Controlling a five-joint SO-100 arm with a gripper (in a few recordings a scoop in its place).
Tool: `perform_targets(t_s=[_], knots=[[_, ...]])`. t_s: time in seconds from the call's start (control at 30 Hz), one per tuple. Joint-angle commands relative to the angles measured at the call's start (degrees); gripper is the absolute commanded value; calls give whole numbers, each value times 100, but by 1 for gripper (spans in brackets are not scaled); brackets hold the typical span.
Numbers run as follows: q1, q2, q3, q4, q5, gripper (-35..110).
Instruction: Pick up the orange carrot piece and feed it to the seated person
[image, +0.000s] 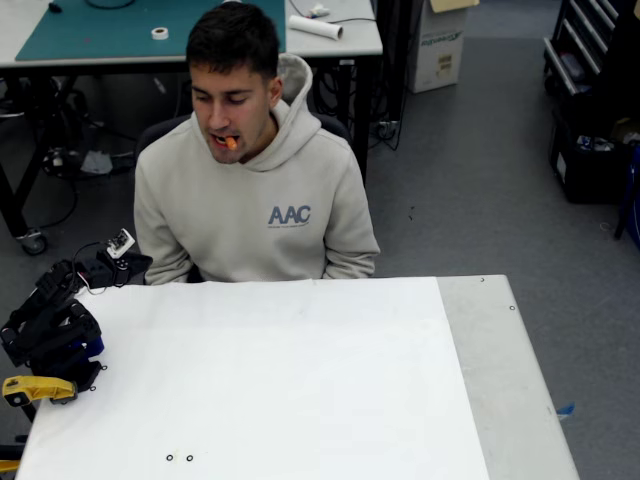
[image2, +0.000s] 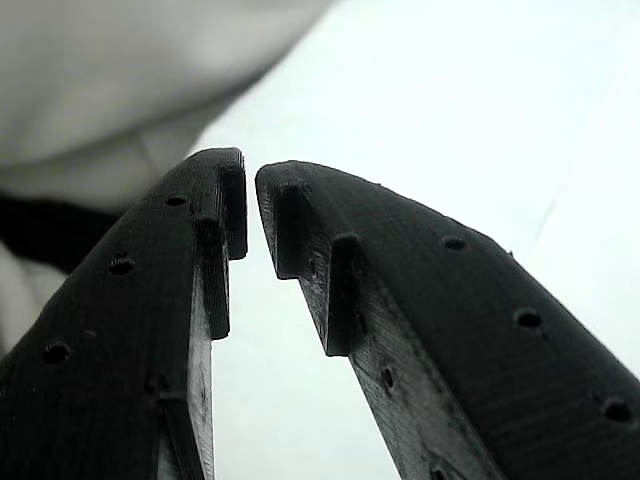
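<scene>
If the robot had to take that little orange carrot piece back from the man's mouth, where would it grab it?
Probably the orange carrot piece by its free end poking from the seated person's lips, coming straight from the table side, since the rest is hidden in his mouth. The gripper sits nearly closed and empty.

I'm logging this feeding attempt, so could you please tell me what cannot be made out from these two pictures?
- Orange carrot piece, fixed view: one end shows; the seated person's mouth hides the rest.
- Gripper, wrist view: the jaws stand nearly closed with nothing between them; their bases are cut off by the bottom edge.
- Arm, fixed view: too dark to tell its jaws.
- Person's hands, fixed view: hidden behind the table.
</scene>
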Motion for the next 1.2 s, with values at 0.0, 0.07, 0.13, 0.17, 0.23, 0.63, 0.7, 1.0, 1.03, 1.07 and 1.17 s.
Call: perform_targets(t_s=[0.0,0.07,0.13,0.17,0.23,0.63,0.7,1.0,1.03,1.07,1.17], knots=[[0,-9,237,-9,44,-2],[0,-9,466,-9,44,-2],[0,-9,703,0,44,-2],[0,-9,826,0,35,-2],[0,-18,1072,0,35,-2],[0,-97,1600,9,35,-2],[0,-97,1600,9,35,-2],[0,-97,1600,9,35,-2],[0,-97,1600,9,35,-2],[9,-97,1608,9,35,-2],[9,-97,1608,9,35,-2]])
